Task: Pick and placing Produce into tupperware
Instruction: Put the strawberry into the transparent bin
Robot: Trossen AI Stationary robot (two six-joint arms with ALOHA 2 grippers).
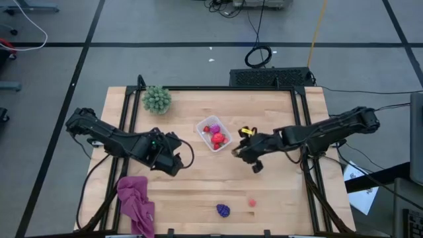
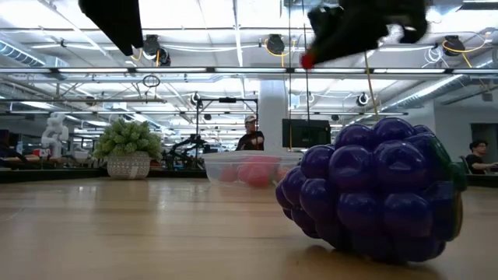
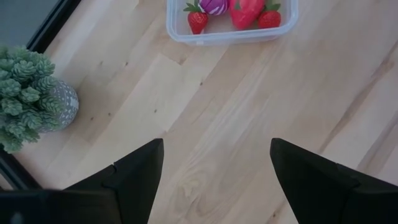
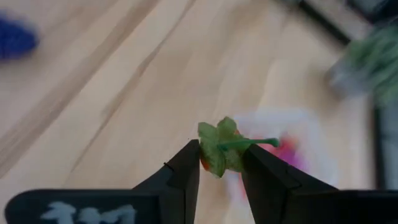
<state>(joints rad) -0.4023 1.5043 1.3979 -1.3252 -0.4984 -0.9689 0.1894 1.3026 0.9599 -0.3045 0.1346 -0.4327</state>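
Observation:
The clear tupperware [image 1: 213, 133] stands on the table's middle and holds a few red and magenta toy fruits [image 3: 239, 12]. A purple toy grape bunch [image 1: 223, 210] and a tiny pink-red piece [image 1: 252, 202] lie near the table's front edge; the grapes loom large in the low view [image 2: 373, 194]. My right gripper [image 1: 236, 152] hovers just right of the tupperware, shut on a small red toy fruit with a green leaf cap [image 4: 219, 149]. My left gripper [image 1: 175, 162] is open and empty, left of the tupperware, above bare wood [image 3: 216, 162]. My right gripper pinches the small red fruit between its two fingertips [image 4: 186, 163]. Its green leaf cap and stem [image 4: 249, 143] stick out past the fingers. The fruit's red body is mostly hidden between the fingers. It is lifted clear of the table, high up in the low view [image 2: 308, 60].
A spiky green plant in a pot [image 1: 156, 99] stands at the far left corner. A magenta cloth [image 1: 135, 201] lies crumpled at the near left. Black frame rails [image 1: 303, 112] run along the table's left and right sides.

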